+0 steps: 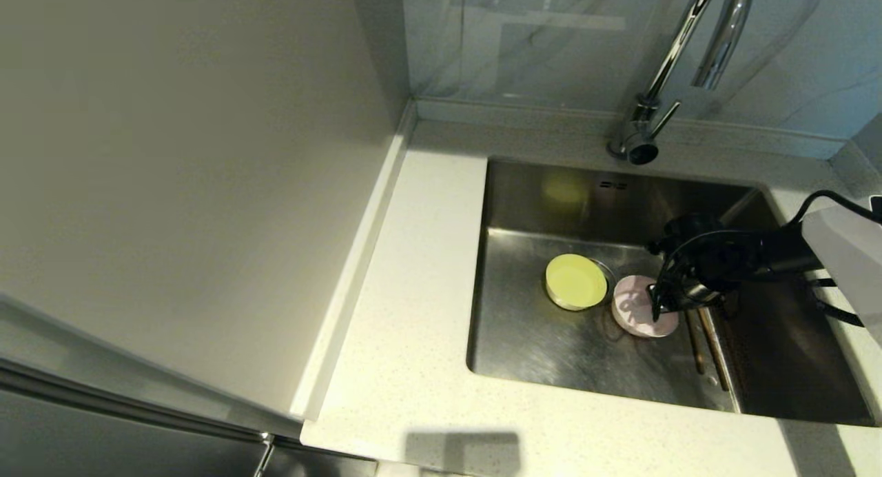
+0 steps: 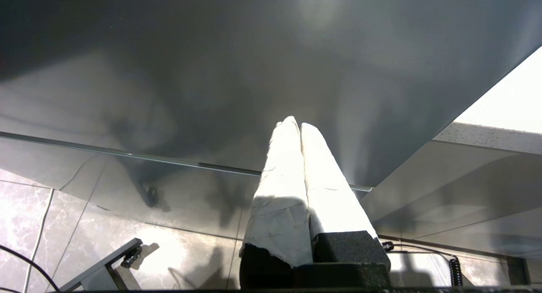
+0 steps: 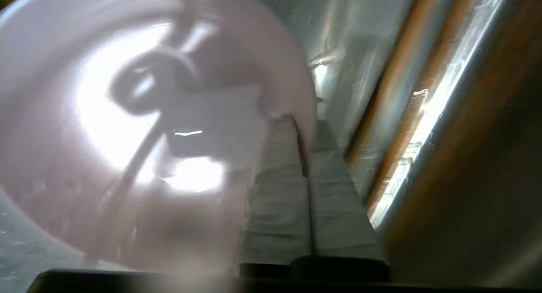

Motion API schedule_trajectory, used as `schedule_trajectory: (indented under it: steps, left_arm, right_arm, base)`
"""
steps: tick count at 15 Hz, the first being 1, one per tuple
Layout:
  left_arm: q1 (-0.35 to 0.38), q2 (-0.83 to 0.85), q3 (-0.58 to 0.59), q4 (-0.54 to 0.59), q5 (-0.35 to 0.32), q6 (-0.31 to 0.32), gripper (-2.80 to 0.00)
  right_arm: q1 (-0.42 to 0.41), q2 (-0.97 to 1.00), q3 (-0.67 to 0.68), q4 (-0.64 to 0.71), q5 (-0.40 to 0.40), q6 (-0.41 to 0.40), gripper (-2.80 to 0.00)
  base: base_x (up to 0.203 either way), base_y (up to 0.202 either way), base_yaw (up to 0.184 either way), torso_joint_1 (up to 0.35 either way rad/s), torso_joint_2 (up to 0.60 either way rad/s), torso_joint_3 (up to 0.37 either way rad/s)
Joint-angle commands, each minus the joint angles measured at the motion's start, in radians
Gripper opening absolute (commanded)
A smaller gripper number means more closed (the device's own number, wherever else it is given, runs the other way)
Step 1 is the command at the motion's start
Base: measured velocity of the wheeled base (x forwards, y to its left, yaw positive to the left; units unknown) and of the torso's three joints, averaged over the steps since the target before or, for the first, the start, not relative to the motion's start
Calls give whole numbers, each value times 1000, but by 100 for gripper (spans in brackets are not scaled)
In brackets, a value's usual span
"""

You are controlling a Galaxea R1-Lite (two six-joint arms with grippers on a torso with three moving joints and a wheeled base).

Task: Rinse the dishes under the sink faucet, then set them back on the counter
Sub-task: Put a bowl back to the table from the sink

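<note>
Right pincer: down inside the sink at its right half, fingers pressed together on the near-right rim of the pink bowl, one finger inside the rim and one outside, as the right wrist view shows.
Pink bowl: on the sink floor, right of centre, just beside the yellow-green bowl; open side up, with the arm's shadow across its inside.
Yellow-green bowl: on the sink floor near the middle, left of the pink bowl and partly over the round drain; nothing grips it.
Chopsticks: two thin brown sticks lying side by side on the sink floor, just right of the pink bowl, running from far to near, close to the right wall.
Sink: steel basin let into the table, all the dishes inside it.
Faucet: chrome gooseneck rising from the far edge of the table behind the sink, spout curving over the basin; I see no water running.
Table: pale speckled top, running left of the sink and along its near edge.
Left pincer: parked low, away from the sink, in front of a dark cabinet panel above the tiled floor; its white-wrapped fingers pressed together on nothing.
</note>
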Motion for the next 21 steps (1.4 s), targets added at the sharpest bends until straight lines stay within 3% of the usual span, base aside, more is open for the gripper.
schedule_trajectory:
  steps: [1,9,21]
  left_arm:
    - [0,-3,0,0,0,0,-280]
    - [0,-3,0,0,0,0,-280]
    - [0,-3,0,0,0,0,-280]
  right_arm:
    - [-9,-24,2,5,-4,-1,-280]
    - [-48,-170,62,8,-5,-1,-280]
    - [-67,-537,264,-26,-4,-4,-280]
  base:
    - [0,0,0,0,0,0]
    - [0,0,0,0,0,0]
    - [0,0,0,0,0,0]
